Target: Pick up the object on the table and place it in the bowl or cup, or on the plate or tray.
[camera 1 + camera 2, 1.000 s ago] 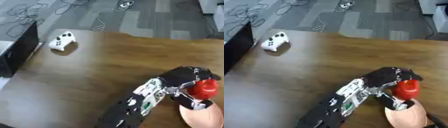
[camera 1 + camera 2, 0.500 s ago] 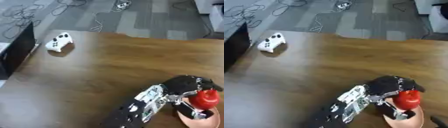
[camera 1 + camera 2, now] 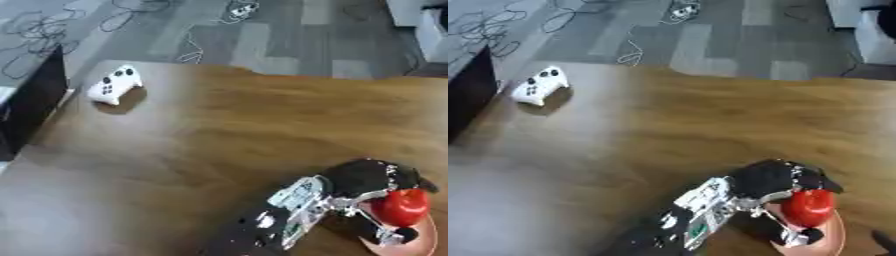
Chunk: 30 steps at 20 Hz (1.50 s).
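1. Red, rounded, apple-like object [image 3: 401,207] is sitting in the curled fingers of the hand [image 3: 372,182], directly over the pinkish plate [image 3: 418,241].
2. Pickup looks finished; releasing is remaining.
3. The left arm is working.

My hand [image 3: 367,182] covers part of the red object [image 3: 401,206]. The pink plate [image 3: 422,241] runs off the near right edge.

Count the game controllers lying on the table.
1: a white game controller near the wooden table's far left corner, away from the robot hand. None hidden that I can tell.
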Motion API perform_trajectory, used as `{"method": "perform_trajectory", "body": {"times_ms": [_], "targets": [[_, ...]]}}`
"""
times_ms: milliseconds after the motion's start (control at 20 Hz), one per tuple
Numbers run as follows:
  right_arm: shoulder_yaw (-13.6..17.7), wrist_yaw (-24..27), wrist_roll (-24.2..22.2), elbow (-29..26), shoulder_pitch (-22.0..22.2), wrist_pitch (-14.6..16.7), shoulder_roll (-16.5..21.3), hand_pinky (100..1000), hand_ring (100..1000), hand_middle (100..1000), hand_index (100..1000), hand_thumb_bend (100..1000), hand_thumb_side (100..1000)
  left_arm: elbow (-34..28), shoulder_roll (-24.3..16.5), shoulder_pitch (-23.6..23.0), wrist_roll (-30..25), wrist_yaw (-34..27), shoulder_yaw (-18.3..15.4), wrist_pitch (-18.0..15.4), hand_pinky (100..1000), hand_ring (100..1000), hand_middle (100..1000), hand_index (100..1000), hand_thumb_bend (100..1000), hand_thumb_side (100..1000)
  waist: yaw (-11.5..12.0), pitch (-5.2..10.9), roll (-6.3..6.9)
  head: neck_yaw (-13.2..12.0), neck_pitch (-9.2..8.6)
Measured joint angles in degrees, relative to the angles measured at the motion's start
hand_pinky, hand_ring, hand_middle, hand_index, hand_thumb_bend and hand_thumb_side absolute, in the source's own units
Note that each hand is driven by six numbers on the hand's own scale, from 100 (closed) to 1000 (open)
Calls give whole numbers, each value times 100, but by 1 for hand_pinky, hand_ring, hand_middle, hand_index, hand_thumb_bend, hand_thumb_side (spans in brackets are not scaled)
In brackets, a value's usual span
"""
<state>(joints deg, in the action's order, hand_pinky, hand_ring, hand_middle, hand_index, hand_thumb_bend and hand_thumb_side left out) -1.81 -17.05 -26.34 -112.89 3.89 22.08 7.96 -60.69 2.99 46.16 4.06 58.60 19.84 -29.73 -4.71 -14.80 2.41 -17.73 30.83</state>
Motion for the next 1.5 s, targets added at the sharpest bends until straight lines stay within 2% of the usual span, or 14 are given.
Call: {"method": "perform_trajectory", "body": {"times_ms": [350, 550, 700, 900, 950, 1000, 1050, 1100, 1150, 1250, 1500], "targets": [[1, -15, 0, -2, 0, 0, 0, 515, 617, 604, 1000, 100, 588, 78, -30, -18, 82, 23, 22, -83, 298, 479, 548, 689, 100, 349, -2, -29, 13, 1, 0], [4, -16, 0, -14, 0, 0, 0, 515, 617, 604, 1000, 100, 590, 100, -46, -18, 114, 52, 23, -112, 370, 570, 616, 712, 100, 428, -2, -30, 19, 1, 0], [16, -16, 0, -34, 0, -1, -1, 515, 617, 604, 1000, 100, 592, 102, -49, -18, 129, 144, 23, -126, 389, 592, 631, 725, 100, 450, -2, -33, 24, 1, 0], [29, -16, 0, -34, 0, -1, -1, 515, 616, 604, 1000, 100, 592, 102, -50, -18, 139, 264, 23, -139, 431, 636, 696, 789, 100, 574, 1, -33, 30, 1, 0], [30, -16, 0, -34, 0, -1, -1, 514, 616, 604, 1000, 100, 591, 101, -50, -18, 147, 288, 23, -149, 444, 652, 715, 814, 100, 632, 2, -33, 30, 1, 0], [30, -16, 0, -34, 0, -1, -1, 515, 616, 604, 1000, 100, 592, 101, -50, -18, 149, 302, 22, -156, 440, 647, 709, 806, 100, 617, 5, -33, 30, 1, 1], [30, -16, 0, -34, 0, -1, -1, 514, 616, 604, 1000, 100, 591, 101, -50, -18, 152, 311, 22, -164, 465, 685, 745, 865, 100, 682, 7, -33, 30, 1, 1], [30, -16, 0, -34, 0, -1, -1, 514, 616, 603, 1000, 100, 591, 101, -51, -17, 154, 322, 21, -171, 463, 682, 742, 860, 100, 678, 11, -33, 30, 1, 1], [30, -16, 0, -34, 0, -1, -1, 514, 616, 604, 1000, 100, 590, 100, -51, -17, 153, 336, 21, -180, 482, 724, 783, 909, 100, 714, 16, -33, 30, 1, 1], [30, -16, -1, -34, 0, -1, -1, 514, 616, 604, 1000, 100, 590, 99, -51, -14, 152, 346, 20, -199, 493, 749, 807, 928, 100, 722, 19, -33, 29, 1, 1], [30, -14, -2, -34, 1, 0, -1, 514, 615, 603, 1000, 100, 585, 96, -51, -10, 147, 348, 5, -203, 533, 794, 839, 917, 100, 710, 22, -29, 14, 1, 1]]}}
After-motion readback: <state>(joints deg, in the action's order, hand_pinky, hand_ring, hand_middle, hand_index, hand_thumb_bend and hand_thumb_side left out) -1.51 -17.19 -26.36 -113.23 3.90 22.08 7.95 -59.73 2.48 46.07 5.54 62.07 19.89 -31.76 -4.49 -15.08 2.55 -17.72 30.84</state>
